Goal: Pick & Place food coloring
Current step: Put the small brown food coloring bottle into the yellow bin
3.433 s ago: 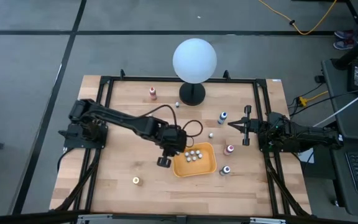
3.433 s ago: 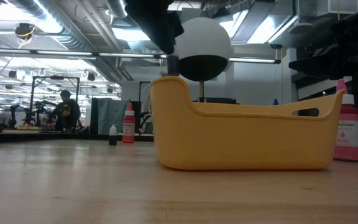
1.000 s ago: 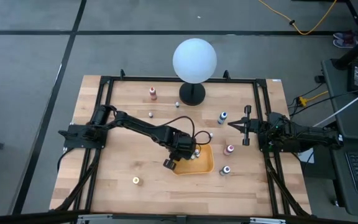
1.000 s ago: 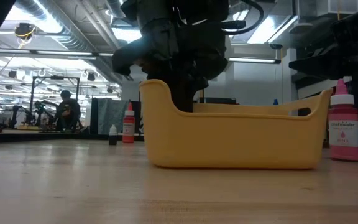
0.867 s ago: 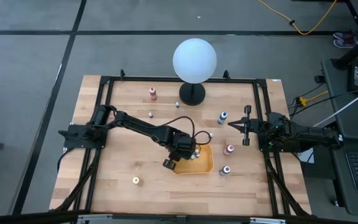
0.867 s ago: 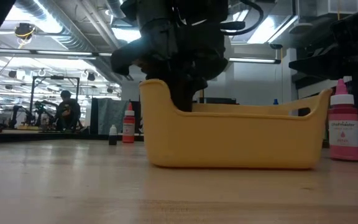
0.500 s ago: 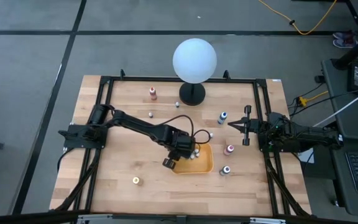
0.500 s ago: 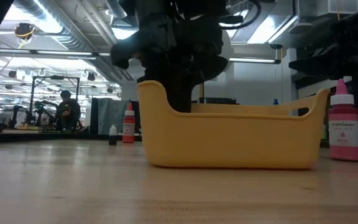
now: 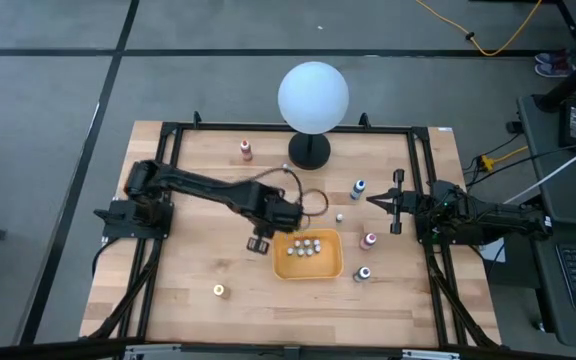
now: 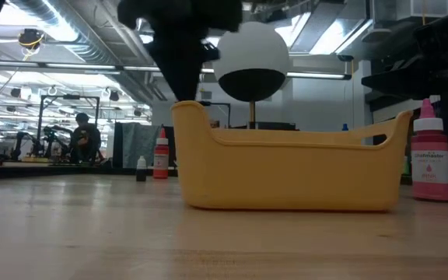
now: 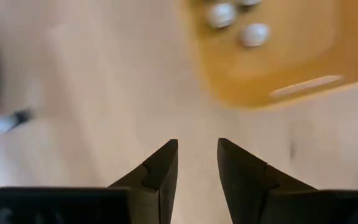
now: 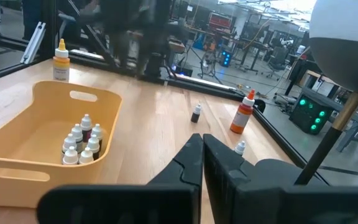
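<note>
While left gripper [image 9: 260, 243] hangs above bare wood just beside yellow tray [image 9: 330, 268], fingers [image 11: 160, 177] stand slightly parted, holding nothing; food coloring bottles [image 9: 309, 249] cluster inside tray, others standing loose on table [image 9: 188, 280] beyond it; right gripper [image 9: 376, 201] waits at table's right edge, fingers pressed together, empty; a second earlier left gripper was down inside tray, since lifted out and pulled back.

Yellow tub [image 10: 286, 175] mid-table — pink bottle [image 10: 428, 159] at right, upright.
</note>
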Controlling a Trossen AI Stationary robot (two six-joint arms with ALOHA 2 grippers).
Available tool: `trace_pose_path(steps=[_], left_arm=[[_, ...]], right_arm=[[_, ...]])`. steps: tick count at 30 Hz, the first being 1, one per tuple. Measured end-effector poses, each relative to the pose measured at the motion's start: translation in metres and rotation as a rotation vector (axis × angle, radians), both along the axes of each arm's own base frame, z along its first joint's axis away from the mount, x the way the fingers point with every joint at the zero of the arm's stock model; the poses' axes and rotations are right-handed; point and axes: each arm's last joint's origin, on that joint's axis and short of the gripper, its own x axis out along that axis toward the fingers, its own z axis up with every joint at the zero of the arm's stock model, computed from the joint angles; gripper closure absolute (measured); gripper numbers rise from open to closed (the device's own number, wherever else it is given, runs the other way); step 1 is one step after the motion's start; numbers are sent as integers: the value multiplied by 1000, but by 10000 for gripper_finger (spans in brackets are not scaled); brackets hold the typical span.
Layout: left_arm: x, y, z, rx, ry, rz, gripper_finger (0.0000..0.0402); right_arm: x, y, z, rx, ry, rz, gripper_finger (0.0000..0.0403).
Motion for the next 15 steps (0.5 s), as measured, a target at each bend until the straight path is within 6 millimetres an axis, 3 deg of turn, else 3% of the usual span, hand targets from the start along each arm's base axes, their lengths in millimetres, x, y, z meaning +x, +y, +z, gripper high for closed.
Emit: trace_pose_path(steps=[4, 7, 10, 15], left_arm=[[-28, 19, 26, 84, -57, 106, 294], [-55, 37, 34, 144, -97, 196, 296], [-82, 56, 29, 167, -129, 303, 297], [-116, 83, 1, 112, -160, 435, 291]], right_arm=[[0, 0, 0, 0, 0, -1, 386], [0, 0, 0, 0, -1, 0, 386], [0, 0, 0, 0, 0, -1, 386], [0, 0, 0, 0, 0, 0, 386]])
